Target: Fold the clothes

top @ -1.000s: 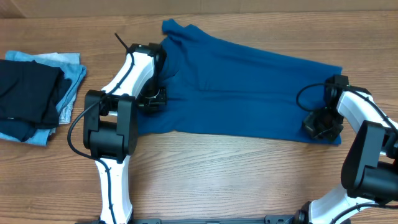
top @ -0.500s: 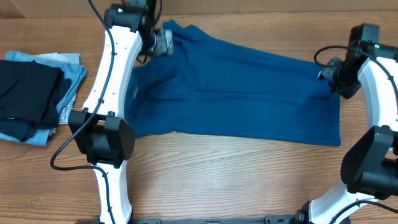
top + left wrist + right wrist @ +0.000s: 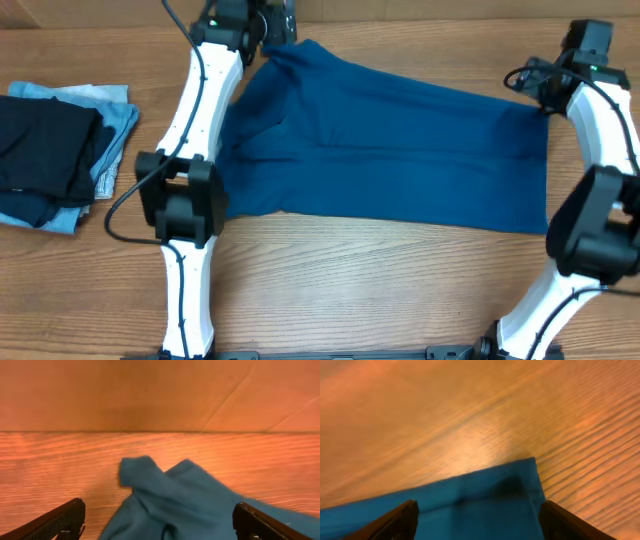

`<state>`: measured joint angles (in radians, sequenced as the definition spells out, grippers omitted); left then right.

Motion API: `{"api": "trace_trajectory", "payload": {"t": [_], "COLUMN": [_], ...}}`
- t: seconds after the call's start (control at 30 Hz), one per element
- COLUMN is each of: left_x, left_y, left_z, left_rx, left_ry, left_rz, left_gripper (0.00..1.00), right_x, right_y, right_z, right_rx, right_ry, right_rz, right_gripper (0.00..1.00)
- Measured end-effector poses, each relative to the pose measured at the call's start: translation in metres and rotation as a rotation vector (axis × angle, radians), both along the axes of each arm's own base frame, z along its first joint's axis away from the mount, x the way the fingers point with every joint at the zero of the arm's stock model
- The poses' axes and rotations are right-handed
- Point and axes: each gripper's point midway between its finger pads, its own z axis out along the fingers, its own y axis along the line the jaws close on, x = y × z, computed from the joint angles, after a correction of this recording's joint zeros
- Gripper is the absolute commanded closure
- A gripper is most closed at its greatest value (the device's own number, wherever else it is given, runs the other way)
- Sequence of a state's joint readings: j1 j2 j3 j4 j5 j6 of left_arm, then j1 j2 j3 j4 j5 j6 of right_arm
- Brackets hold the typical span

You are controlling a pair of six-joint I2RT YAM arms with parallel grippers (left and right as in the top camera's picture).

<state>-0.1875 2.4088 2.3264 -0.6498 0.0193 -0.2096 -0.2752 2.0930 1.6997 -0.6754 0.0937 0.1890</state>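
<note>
A light-brown wood-grain bench (image 3: 330, 280) fills nearly the whole overhead view, its grain running left to right. Along the far edge stands a plain tan panel (image 3: 150, 390), meeting the bench top in a straight dark seam; faint diagonal creases cross the panel's surface in the left wrist view. Warm light falls across the wood, leaving a soft pale sheen (image 3: 470, 445) on the grain in the right wrist view.
</note>
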Motion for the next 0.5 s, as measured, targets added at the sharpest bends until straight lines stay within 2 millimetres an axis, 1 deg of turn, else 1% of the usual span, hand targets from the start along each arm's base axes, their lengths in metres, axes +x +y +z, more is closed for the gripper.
{"api": "trace_trajectory", "payload": {"t": [0.03,0.1,0.13,0.2,0.27,0.3,0.33,0.4,0.5], "left_x": [0.003,0.005,0.005,0.005,0.006,0.006,0.006,0.005,0.0], "left_y": [-0.001,-0.001,-0.001,-0.001,-0.001,-0.001,-0.001,-0.001,0.0], "left_z": [-0.011,-0.027,-0.031,-0.033,-0.032,-0.032,-0.032,-0.033,-0.038], "left_rx": [0.007,0.023,0.03,0.04,0.047,0.047,0.047,0.048,0.053], "left_ry": [0.006,0.026,0.03,0.031,0.027,0.026,0.026,0.03,0.06], "left_rz": [-0.005,-0.017,-0.023,-0.032,-0.038,-0.038,-0.038,-0.039,-0.039], "left_gripper": [0.04,0.03,0.03,0.03,0.03,0.03,0.03,0.02,0.02], "right_x": [0.0,-0.003,-0.006,-0.015,-0.022,-0.022,-0.021,-0.023,-0.017], "right_y": [-0.007,-0.017,-0.025,-0.041,-0.047,-0.047,-0.043,-0.033,-0.016], "right_z": [-0.019,-0.039,-0.044,-0.046,-0.048,-0.048,-0.049,-0.051,-0.051], "right_rx": [0.0,0.008,0.013,0.035,0.069,0.092,0.153,0.227,0.341], "right_ry": [0.026,0.056,0.064,0.069,0.075,0.066,0.05,0.051,0.028], "right_rz": [-0.006,-0.026,-0.047,-0.12,-0.167,-0.172,-0.181,-0.209,-0.209], "right_gripper": [0.19,0.19,0.2,0.21,0.22,0.22,0.22,0.25,0.26]}}
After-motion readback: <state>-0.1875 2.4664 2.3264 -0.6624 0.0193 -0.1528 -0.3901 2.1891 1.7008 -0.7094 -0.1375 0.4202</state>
